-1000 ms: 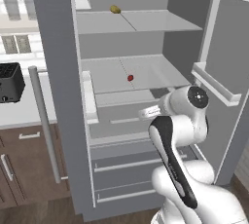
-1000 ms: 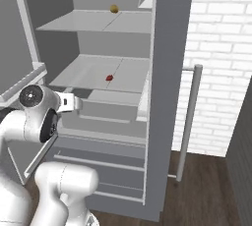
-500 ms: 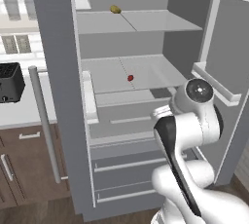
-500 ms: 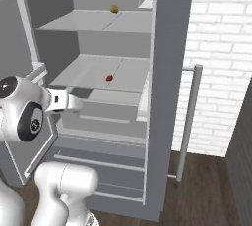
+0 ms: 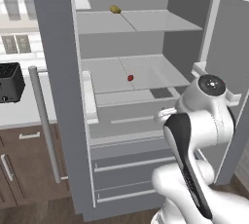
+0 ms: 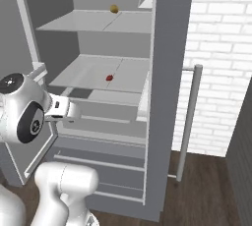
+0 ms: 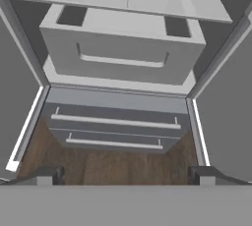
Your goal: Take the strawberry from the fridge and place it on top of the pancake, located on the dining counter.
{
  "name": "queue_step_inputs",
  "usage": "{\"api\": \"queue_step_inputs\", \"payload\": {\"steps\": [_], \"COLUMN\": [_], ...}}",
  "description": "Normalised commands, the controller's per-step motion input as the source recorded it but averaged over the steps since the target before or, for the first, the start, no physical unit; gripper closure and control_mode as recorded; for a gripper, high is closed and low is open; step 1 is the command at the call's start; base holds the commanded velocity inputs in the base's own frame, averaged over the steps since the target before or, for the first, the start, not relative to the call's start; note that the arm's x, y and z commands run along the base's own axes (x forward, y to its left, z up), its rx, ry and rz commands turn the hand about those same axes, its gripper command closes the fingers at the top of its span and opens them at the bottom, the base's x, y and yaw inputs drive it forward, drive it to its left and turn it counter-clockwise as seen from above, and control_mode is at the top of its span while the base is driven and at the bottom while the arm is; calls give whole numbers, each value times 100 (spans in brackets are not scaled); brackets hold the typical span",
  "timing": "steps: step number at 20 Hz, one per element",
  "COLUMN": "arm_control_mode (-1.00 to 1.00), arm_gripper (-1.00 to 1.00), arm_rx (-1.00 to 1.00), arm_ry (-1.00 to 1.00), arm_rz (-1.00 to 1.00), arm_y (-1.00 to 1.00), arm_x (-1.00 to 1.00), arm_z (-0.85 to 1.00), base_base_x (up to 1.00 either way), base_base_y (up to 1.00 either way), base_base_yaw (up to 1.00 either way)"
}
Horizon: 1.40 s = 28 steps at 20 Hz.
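Two dark fingertips (image 7: 49,175) sit spread wide with nothing between them, gripper (image 7: 125,176) aimed down at the fridge (image 5: 61,72) drawers from in front of the open doors. Strawberry (image 5: 130,78) lies on the middle shelf (image 5: 146,72), well apart from the gripper; a small yellowish lump (image 5: 115,9) sits on the shelf above.

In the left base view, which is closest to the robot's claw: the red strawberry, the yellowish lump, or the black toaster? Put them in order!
From the gripper:
1. The strawberry, on the middle fridge shelf, just up and left.
2. The yellowish lump, on the top shelf, higher up.
3. The black toaster, far left on the counter outside the fridge.
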Motion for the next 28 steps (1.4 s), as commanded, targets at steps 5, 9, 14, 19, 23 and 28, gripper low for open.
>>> {"api": "queue_step_inputs", "payload": {"steps": [5,9,14,19,23,28], "arm_control_mode": [100,100,100,100,100,100], "arm_gripper": [-100,-100,-100,-100,-100,-100], "arm_rx": [0,0,0,0,0,0], "arm_ry": [5,0,0,0,0,0], "arm_rz": [0,0,0,0,0,0], "arm_y": [0,0,0,0,0,0], "arm_x": [8,0,0,0,0,0], "arm_z": [-1,0,0,0,0,0], "base_base_x": [52,88,59,57,78,70], "base_base_y": [0,0,0,0,9,16], "base_base_yaw": [0,0,0,-3,-12,-14]}}
